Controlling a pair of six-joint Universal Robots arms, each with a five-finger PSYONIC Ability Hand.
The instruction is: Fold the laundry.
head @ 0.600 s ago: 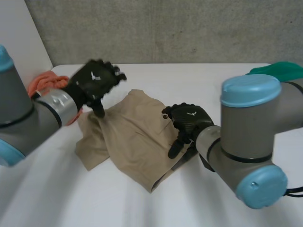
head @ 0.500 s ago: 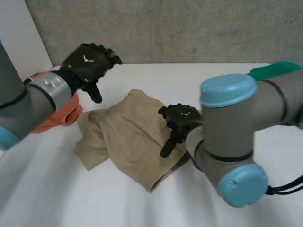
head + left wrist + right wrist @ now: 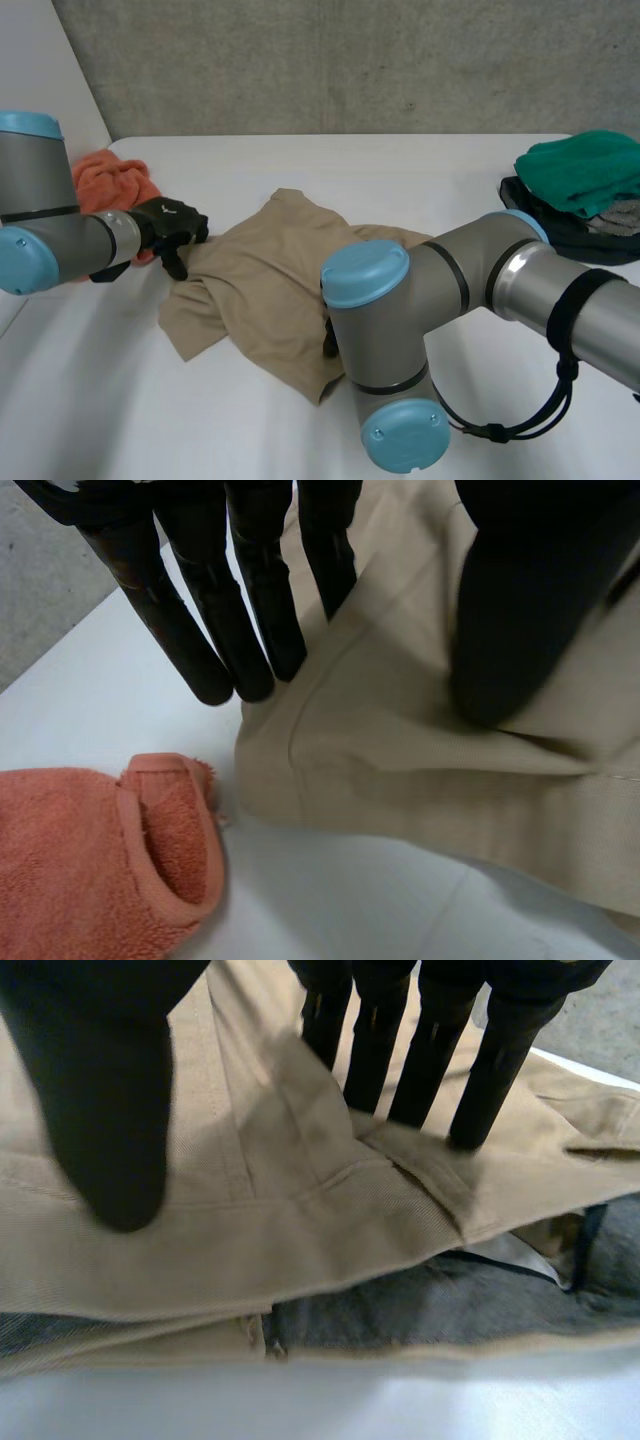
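Crumpled shorts [image 3: 265, 290] lie mid-way across the table [image 3: 420, 170]. The left hand [image 3: 168, 222], fingers straight, touches their 9 o'clock hem. The right hand [image 3: 372, 1045], also released, rests at 4 o'clock. A careless grasp could snag the towel [image 3: 110, 180] at 10 o'clock.

Readable text, labels, brands, numbers, signs: none that I can make out from my station. One marking entered: a small white mark on the back of the left robot hand [image 3: 168, 222], too small for me to tell as a letter or a logo.
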